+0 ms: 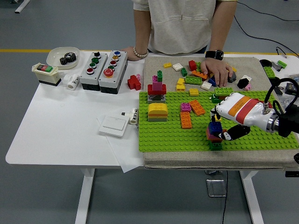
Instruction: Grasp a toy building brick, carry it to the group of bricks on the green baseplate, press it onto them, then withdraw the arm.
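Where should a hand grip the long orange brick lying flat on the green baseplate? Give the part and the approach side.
Probably across its two long sides near the middle, coming from above. The orange brick lies flat on the green baseplate, long axis running away from the robot. Its left side is clear; the right hand is busy at the small brick stack.

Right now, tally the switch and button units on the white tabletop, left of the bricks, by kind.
Grey button boxes: 2
Cream switch box: 1
Flat white wall switch: 1
Total: 4
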`<action>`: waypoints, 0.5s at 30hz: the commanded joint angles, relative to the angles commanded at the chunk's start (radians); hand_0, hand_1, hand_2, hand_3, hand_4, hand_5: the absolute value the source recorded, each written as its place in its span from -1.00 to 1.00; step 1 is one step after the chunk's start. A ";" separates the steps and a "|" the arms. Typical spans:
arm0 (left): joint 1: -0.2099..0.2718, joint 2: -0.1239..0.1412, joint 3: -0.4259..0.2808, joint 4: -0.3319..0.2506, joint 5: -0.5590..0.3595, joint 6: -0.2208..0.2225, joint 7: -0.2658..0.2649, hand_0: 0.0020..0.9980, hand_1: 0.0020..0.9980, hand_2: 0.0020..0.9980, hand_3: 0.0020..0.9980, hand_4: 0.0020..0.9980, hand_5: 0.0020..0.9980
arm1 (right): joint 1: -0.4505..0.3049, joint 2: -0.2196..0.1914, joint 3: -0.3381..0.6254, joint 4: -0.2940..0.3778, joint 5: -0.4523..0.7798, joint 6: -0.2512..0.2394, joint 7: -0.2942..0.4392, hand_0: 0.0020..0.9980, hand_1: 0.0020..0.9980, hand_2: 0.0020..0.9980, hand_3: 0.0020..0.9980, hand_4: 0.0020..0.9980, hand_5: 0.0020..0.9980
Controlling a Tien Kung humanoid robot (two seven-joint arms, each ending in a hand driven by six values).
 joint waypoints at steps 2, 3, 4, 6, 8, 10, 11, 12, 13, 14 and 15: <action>0.000 0.000 0.001 0.000 -0.001 0.000 -0.001 0.49 0.45 0.45 0.18 0.29 0.33 | -0.001 0.001 -0.001 -0.001 0.000 0.005 0.001 -0.59 -0.16 0.07 0.10 0.58 -0.17; 0.000 0.000 0.001 -0.001 -0.001 0.000 -0.001 0.49 0.45 0.45 0.18 0.29 0.33 | -0.001 0.001 -0.001 -0.002 0.001 0.005 0.001 -0.59 -0.16 0.07 0.10 0.58 -0.17; 0.000 0.000 0.001 -0.001 0.000 0.000 -0.001 0.49 0.45 0.45 0.18 0.29 0.33 | -0.001 0.002 0.000 -0.002 0.001 0.006 0.002 -0.59 -0.16 0.07 0.10 0.58 -0.17; -0.001 0.000 0.000 -0.001 0.001 0.000 0.000 0.49 0.45 0.45 0.18 0.29 0.33 | -0.002 0.003 0.001 -0.002 0.002 0.005 0.002 -0.59 -0.15 0.08 0.12 0.60 -0.17; -0.001 0.000 0.000 -0.001 0.001 0.000 0.000 0.49 0.45 0.45 0.18 0.29 0.33 | -0.002 0.004 0.002 -0.003 0.003 0.005 0.003 -0.59 -0.15 0.08 0.12 0.60 -0.17; 0.000 0.000 -0.001 -0.001 0.001 0.000 0.000 0.49 0.45 0.45 0.18 0.29 0.33 | -0.003 0.004 0.004 -0.003 0.003 0.004 0.003 -0.59 -0.15 0.08 0.12 0.60 -0.17; 0.000 0.000 -0.001 -0.001 0.002 0.000 0.000 0.49 0.45 0.45 0.18 0.29 0.33 | -0.003 0.005 0.004 -0.003 0.003 0.004 0.003 -0.59 -0.15 0.08 0.12 0.60 -0.17; 0.000 0.000 -0.001 -0.001 0.002 0.000 0.000 0.49 0.45 0.45 0.18 0.29 0.33 | -0.003 0.005 0.004 -0.004 0.003 0.004 0.004 -0.59 -0.15 0.09 0.15 0.63 -0.17; 0.000 -0.001 -0.002 -0.001 0.003 0.000 0.001 0.49 0.45 0.45 0.18 0.29 0.33 | -0.003 0.005 0.004 -0.004 0.003 0.004 0.004 -0.59 -0.15 0.09 0.15 0.63 -0.17; 0.000 -0.001 -0.002 -0.001 0.003 0.000 0.001 0.49 0.45 0.45 0.18 0.29 0.33 | -0.003 0.005 0.004 -0.004 0.003 0.004 0.004 -0.59 -0.15 0.09 0.15 0.63 -0.17; -0.001 0.000 -0.001 -0.001 0.003 0.000 0.001 0.49 0.45 0.45 0.18 0.29 0.33 | -0.003 0.005 0.005 -0.004 0.003 0.003 0.004 -0.59 -0.15 0.09 0.15 0.63 -0.17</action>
